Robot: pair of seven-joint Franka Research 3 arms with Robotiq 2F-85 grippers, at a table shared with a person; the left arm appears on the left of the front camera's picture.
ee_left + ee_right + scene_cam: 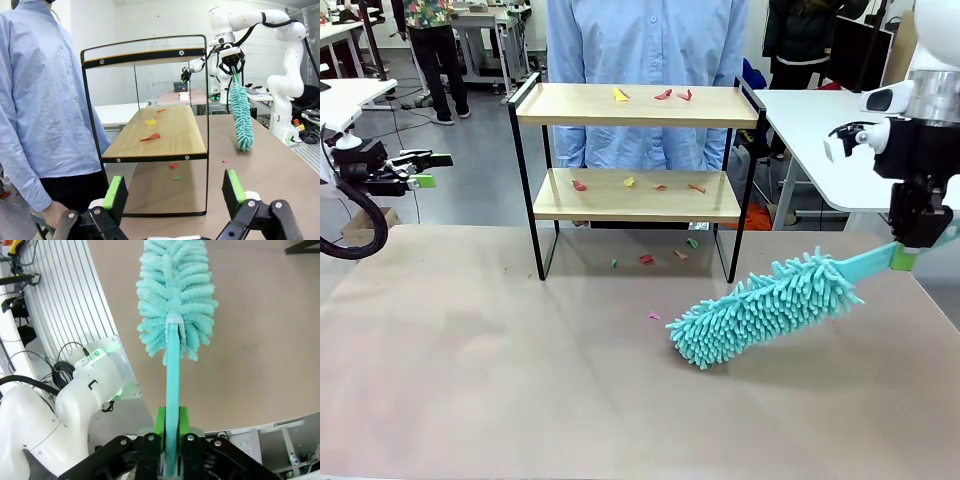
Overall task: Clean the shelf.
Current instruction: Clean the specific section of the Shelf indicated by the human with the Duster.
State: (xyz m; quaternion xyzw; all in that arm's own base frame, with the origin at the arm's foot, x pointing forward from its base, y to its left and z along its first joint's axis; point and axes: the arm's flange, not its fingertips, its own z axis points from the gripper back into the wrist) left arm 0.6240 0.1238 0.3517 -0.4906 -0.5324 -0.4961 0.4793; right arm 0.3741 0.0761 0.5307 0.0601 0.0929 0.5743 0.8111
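The shelf (635,105) stands at the table's far side, two light wooden boards in a black frame, also in the left wrist view (165,135). Small coloured scraps (663,95) lie on both boards and on the table below. A teal fluffy duster (760,308) hangs tilted over the table, right of the shelf, its tip low. My right gripper (903,258) is shut on the duster's handle (172,385). At the far left, off the table's edge, my left gripper (428,170) stands open with nothing between its fingers (116,192).
A person in a light blue shirt (645,40) stands right behind the shelf. A white table (830,130) sits at the back right. A pink scrap (654,316) lies on the brown table top (520,370) near the duster's tip.
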